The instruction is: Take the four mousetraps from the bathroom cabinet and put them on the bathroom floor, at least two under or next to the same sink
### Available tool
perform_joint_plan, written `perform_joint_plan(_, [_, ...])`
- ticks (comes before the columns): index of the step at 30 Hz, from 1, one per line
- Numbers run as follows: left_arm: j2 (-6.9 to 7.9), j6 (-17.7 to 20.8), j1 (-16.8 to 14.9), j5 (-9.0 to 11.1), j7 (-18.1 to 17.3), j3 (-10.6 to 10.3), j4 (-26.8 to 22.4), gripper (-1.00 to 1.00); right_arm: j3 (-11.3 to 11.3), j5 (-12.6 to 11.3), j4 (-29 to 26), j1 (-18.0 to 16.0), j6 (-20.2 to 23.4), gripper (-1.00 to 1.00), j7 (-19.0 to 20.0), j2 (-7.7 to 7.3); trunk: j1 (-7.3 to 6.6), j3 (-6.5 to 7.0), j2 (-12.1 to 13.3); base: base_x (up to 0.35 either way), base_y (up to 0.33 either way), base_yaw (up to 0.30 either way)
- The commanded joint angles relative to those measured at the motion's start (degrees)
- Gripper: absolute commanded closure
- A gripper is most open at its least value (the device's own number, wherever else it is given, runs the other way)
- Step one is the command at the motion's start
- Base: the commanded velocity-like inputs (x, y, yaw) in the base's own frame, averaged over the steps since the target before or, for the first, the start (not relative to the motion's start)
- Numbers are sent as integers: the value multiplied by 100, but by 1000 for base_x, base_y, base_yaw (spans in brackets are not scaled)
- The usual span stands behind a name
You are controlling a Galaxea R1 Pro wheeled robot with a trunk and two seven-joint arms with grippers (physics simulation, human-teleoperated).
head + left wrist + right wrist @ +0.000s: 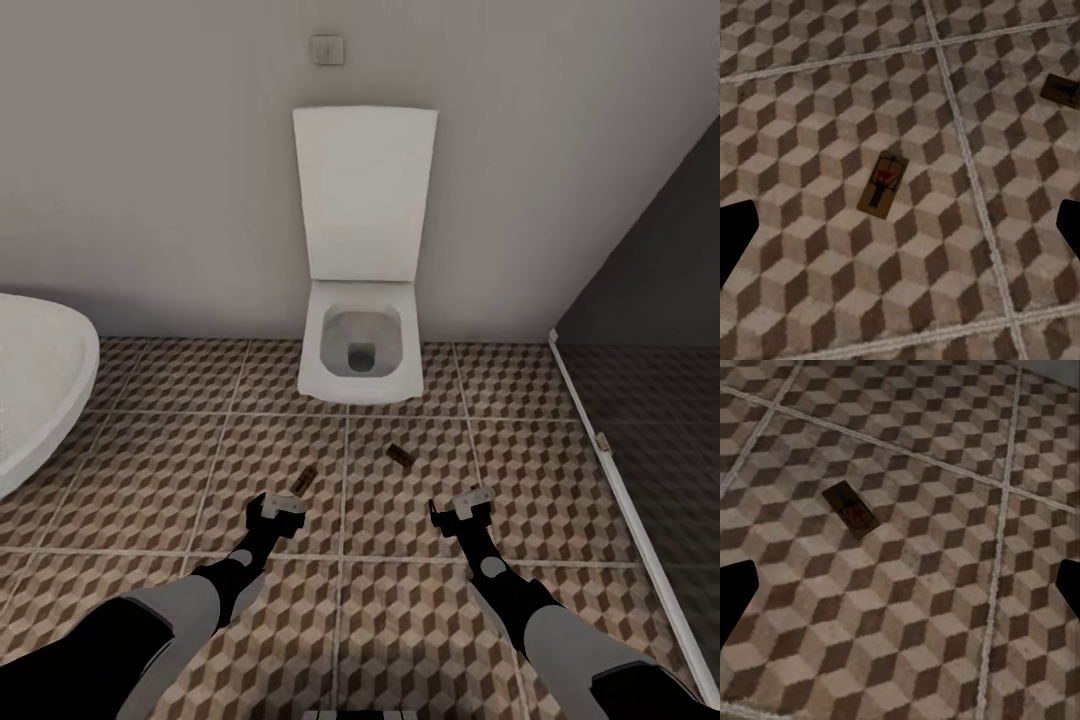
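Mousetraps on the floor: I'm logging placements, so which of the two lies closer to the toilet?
The right-hand mousetrap, ahead of the right tool. The other mousetrap lies farther back from the toilet, by the left tool.

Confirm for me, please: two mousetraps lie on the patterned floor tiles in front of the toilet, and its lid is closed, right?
Not quite: the toilet lid stands open against the wall, as the head view shows. Two mousetraps do lie on the patterned floor before it.

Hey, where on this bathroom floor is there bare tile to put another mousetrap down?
Bare tiles lie between the left mousetrap and the sink, and between the right mousetrap and the shower glass. It is tighter in front of the toilet, where both traps lie near the grippers, left and right.
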Motion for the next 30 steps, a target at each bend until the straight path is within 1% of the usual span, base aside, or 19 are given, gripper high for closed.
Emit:
perform_joint_plan(1, [-5,-37,-9,33,17,-49,25,-100,13,59,7,-4,-4,-100,-54,0,-23,25,40,0,0,0])
perform_joint_plan(30, [-9,-32,-4,36,16,-49,25,-100,14,60,7,-4,-4,-100,-54,8,-660,812,1203,0,0,0])
